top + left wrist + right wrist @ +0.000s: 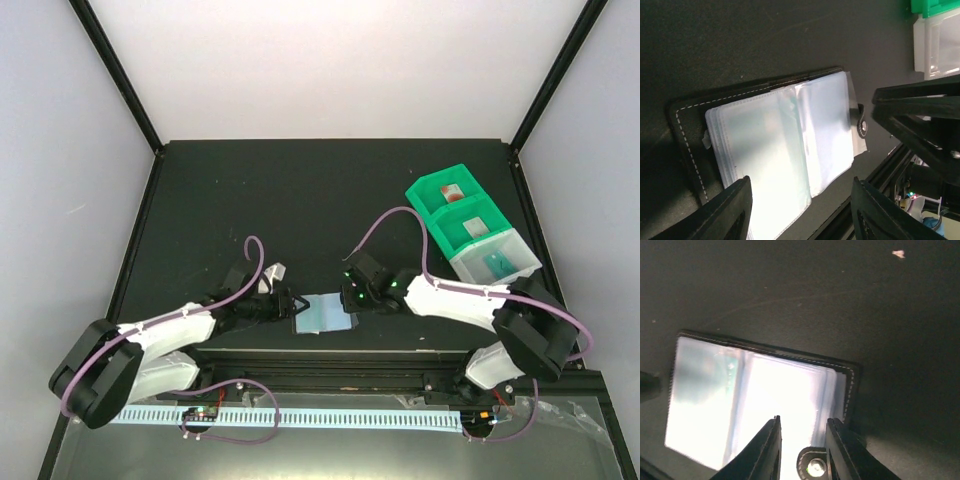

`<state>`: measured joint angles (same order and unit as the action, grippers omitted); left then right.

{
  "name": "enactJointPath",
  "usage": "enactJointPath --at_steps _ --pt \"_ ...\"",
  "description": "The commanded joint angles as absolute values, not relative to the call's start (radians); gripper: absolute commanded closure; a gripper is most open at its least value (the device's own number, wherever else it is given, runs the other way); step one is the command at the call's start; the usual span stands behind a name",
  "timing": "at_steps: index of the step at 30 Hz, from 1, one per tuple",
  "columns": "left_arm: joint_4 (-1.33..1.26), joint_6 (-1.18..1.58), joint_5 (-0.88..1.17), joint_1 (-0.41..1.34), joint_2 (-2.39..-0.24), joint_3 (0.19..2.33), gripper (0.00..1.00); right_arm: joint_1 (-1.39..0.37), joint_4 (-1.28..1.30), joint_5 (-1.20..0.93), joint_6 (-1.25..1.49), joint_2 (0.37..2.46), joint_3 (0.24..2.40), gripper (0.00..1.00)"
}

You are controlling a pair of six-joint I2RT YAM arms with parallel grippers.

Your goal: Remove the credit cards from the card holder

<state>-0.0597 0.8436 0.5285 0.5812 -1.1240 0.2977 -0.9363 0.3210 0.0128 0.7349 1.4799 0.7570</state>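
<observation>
Straddling glossy sleeves (770,145) of card holder (685,135): left tool (800,190) wide, right tool (802,429) narrow.

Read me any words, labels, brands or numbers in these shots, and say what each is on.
No readable text anywhere.
The card holder shows only blank clear sleeves and a plain clasp tab.
The red card and teal card in the bins are too small to read.

Low and reaching inward, that's the left arm (170,328), with the right arm (455,296) mirroring it, wrists almost nose to nose at centre. The left gripper (292,304) has its jaws spread wide. The right gripper (347,297) shows only a narrow gap between its jaws.
</observation>
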Motion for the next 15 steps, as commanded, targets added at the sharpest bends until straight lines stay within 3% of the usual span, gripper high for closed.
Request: enactJointPath --at_steps 1,15 --pt "-0.137 0.867 0.541 0.573 -1.152 0.277 0.44 -0.966 0.318 -0.029 0.720 1.453 0.785 0.72" --pt "-0.154 0.861 0.540 0.573 -1.175 0.247 0.46 -1.009 0.081 -0.221 0.784 1.560 0.776 0.79"
